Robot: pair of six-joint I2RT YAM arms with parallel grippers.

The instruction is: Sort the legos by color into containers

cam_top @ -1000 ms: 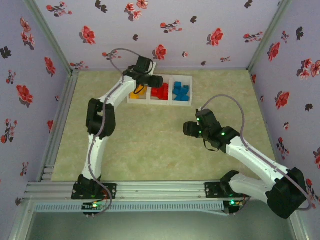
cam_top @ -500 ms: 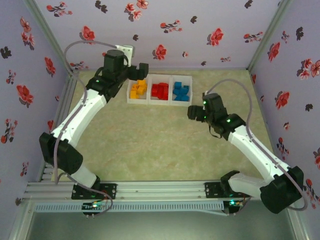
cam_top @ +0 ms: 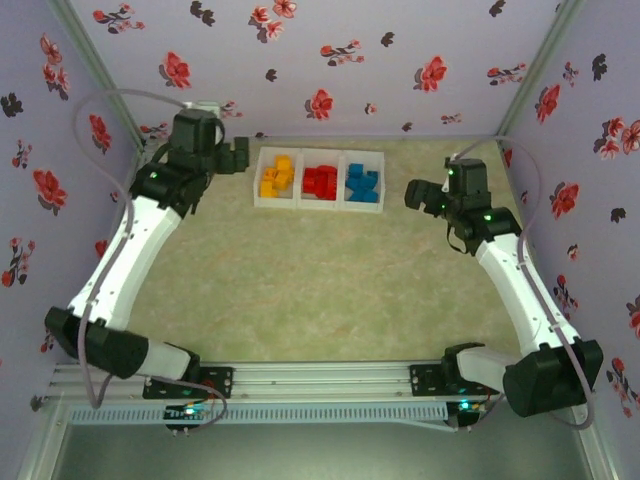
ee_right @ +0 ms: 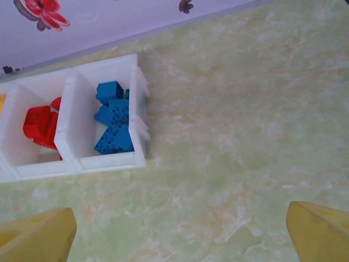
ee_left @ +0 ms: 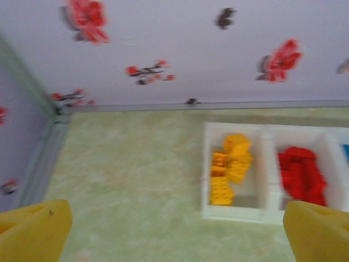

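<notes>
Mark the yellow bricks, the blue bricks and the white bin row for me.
yellow bricks [ee_left: 229, 169], left wrist view, middle of the pile in its bin.
blue bricks [ee_right: 114, 128], right wrist view, studded top of the centre brick.
white bin row [cam_top: 318, 204], top external view, near wall of the middle bin.

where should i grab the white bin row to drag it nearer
Probably the near wall of the blue-brick bin, close to its left corner, coming straight down. The wall is thin and upright, so one finger can drop inside, one outside; the blue bricks leave bare floor in that corner.
</notes>
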